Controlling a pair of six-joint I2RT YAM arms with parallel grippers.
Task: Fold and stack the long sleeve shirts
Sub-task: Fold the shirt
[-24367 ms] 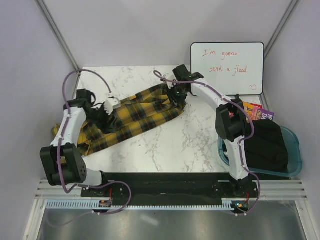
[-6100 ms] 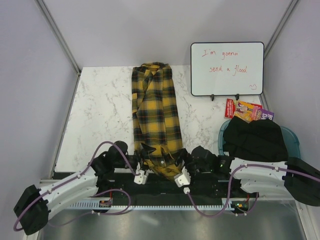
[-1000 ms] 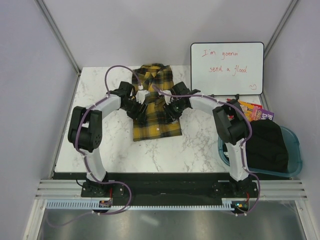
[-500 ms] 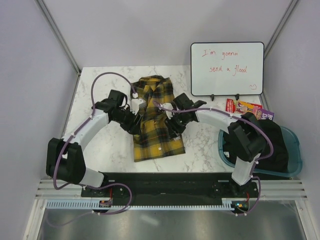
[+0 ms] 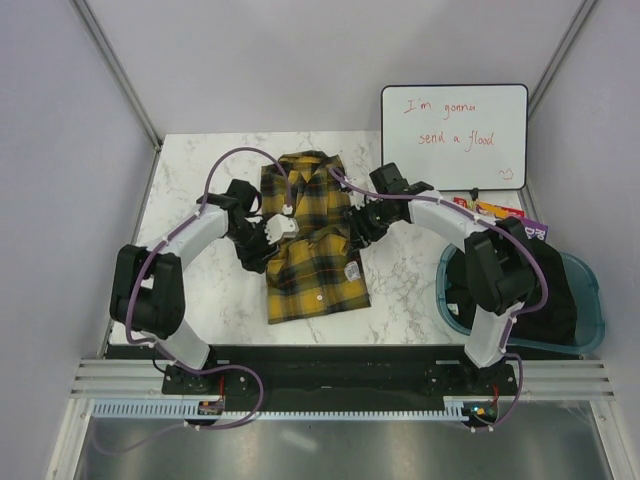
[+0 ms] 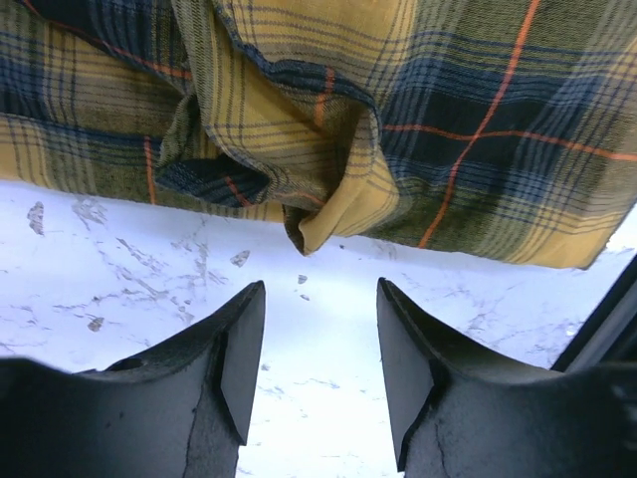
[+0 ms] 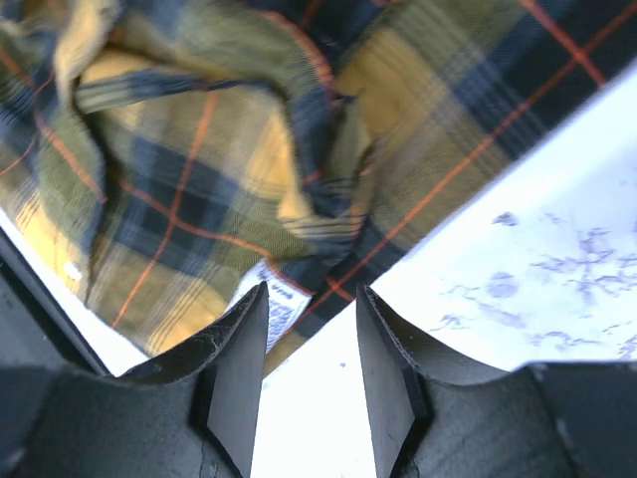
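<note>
Shirt [image 5: 315, 250], yellow/black plaid w/ thin red lines, lies folded into a rough rectangle mid-worktop [image 5: 190, 170]. Collar end points toward far wall, and a small white button shows on the near half. L pincer [image 6: 318, 334] sits low at shirt's left edge: jaws apart, nothing between them, only marble in the gap. A bunched fold of cloth sits just beyond its tips, not touching. R pincer [image 7: 311, 344] is at shirt's right edge, jaws also apart, gripping nothing. Marble shows in its gap, w/ a white label [image 7: 279, 304] on the shirt peeking beside one finger and crumpled plaid just past the tips. Arms reach in from either side, cables looping over the cloth. Whiteboard [image 5: 455, 137] w/ red handwriting stands at far right of worktop, colourful packet [image 5: 500, 213] near its foot. Teal bin [image 5: 590, 325] at right edge holds black cloth [image 5: 530, 285], well apart from shirt
</note>
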